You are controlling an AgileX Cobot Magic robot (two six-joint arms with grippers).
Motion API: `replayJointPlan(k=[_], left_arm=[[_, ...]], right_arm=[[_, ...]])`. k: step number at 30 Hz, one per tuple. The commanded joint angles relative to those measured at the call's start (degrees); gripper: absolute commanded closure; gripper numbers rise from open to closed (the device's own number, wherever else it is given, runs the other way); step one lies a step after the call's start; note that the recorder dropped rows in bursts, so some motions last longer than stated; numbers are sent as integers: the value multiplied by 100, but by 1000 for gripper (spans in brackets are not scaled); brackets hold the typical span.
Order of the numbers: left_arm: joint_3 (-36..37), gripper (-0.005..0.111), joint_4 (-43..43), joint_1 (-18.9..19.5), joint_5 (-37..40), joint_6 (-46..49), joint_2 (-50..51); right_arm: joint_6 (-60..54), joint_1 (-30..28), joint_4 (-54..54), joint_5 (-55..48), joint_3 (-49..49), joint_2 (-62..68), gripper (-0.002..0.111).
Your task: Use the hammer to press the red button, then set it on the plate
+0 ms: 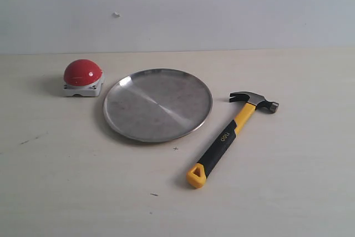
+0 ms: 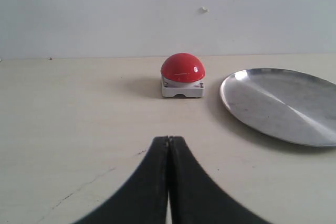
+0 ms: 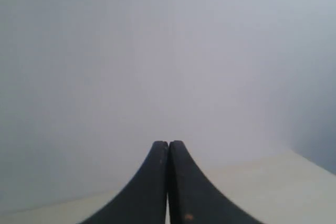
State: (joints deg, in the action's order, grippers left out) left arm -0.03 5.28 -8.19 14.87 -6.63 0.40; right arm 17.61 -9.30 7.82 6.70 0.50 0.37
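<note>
The hammer (image 1: pixel 230 135) lies flat on the table right of the plate, its dark head (image 1: pixel 254 100) toward the back and its yellow loop toward the front. The round silver plate (image 1: pixel 157 104) sits mid-table, its rim (image 2: pixel 273 103) also showing in the left wrist view. The red button (image 1: pixel 83 77) on its light-grey base stands left of the plate. My left gripper (image 2: pixel 168 139) is shut and empty, pointing at the red button (image 2: pixel 182 74) from a distance. My right gripper (image 3: pixel 168 143) is shut and empty, facing the bare wall. Neither arm shows in the exterior view.
The pale tabletop (image 1: pixel 66 181) runs to a plain light wall (image 1: pixel 222 4) at the back. A table edge and corner (image 3: pixel 294 156) show in the right wrist view. A few small dark marks dot the table near the front.
</note>
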Motion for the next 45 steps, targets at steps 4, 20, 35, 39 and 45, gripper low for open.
replayJointPlan(k=[4, 20, 35, 39, 45], left_arm=[[3, 107, -48, 17, -18, -40, -40], [3, 107, -48, 17, -18, -40, -40], [3, 107, -48, 17, -18, -40, -40], [3, 107, -48, 17, -18, -40, -40], [3, 107, -48, 17, -18, -40, -40]], right_arm=[[3026, -33, -220, 2406, 1, -37, 108], [2207, 400, 1999, -3619, 3516, 4200, 108], [697, 2598, -2792, -5321, 4509, 7152, 108], [1509, 3231, -2644, -4415, 4509, 7304, 108], [2900, 3525, -1513, -4252, 5024, 7841, 108]])
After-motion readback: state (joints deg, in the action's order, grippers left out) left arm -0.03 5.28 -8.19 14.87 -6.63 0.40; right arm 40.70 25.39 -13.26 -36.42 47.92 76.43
